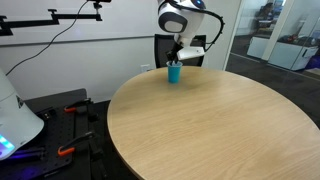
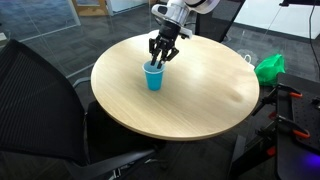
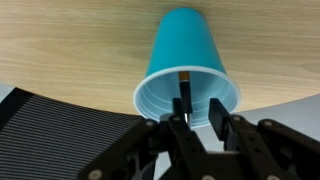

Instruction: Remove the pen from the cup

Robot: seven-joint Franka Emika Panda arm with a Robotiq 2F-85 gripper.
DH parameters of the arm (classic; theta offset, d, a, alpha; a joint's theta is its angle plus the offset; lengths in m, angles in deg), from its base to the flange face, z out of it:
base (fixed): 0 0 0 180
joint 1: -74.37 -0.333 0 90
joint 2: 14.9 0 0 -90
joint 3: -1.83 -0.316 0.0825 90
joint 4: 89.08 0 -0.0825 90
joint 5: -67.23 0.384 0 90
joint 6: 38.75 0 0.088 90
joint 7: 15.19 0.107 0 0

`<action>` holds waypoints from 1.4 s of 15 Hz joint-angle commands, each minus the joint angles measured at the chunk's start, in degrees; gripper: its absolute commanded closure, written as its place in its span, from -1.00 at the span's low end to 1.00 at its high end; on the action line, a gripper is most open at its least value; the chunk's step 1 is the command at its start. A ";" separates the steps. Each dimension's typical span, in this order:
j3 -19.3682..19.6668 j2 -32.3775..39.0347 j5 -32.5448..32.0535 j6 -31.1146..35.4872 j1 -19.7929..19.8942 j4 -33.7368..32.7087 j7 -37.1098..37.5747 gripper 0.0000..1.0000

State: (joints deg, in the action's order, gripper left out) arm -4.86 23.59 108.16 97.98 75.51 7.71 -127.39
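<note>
The teal-blue cup (image 1: 174, 73) stands upright near the edge of the round wooden table (image 1: 220, 125), and it shows in both exterior views (image 2: 153, 77). In the wrist view the cup (image 3: 185, 45) is seen from above its mouth, with the thin dark pen (image 3: 186, 88) leaning inside against the rim. My gripper (image 3: 198, 115) hangs right over the cup's mouth (image 2: 161, 58) with its fingers apart. The pen lies close to one finger, and the other finger is apart from it. The pen is too small to see in the exterior views.
The table (image 2: 195, 95) carries only the cup. A black mesh chair (image 2: 40, 100) stands close to the table edge by the cup. Another black chair (image 1: 165, 48) is behind the cup. A green object (image 2: 268, 67) sits beyond the table, and a white machine (image 1: 15, 120) is on a black stand.
</note>
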 commanded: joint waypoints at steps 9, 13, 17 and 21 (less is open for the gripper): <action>-3.70 5.19 -6.29 -0.95 2.50 -6.23 5.15 0.40; -4.80 6.53 -7.20 -1.53 3.12 -7.70 5.33 0.43; -5.73 7.59 -7.46 -2.24 3.69 -8.99 5.20 0.44; -6.72 8.60 -7.35 -3.52 4.56 -10.31 4.80 0.45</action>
State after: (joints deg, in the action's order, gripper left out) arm -9.92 30.86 102.38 96.92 78.55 0.06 -124.67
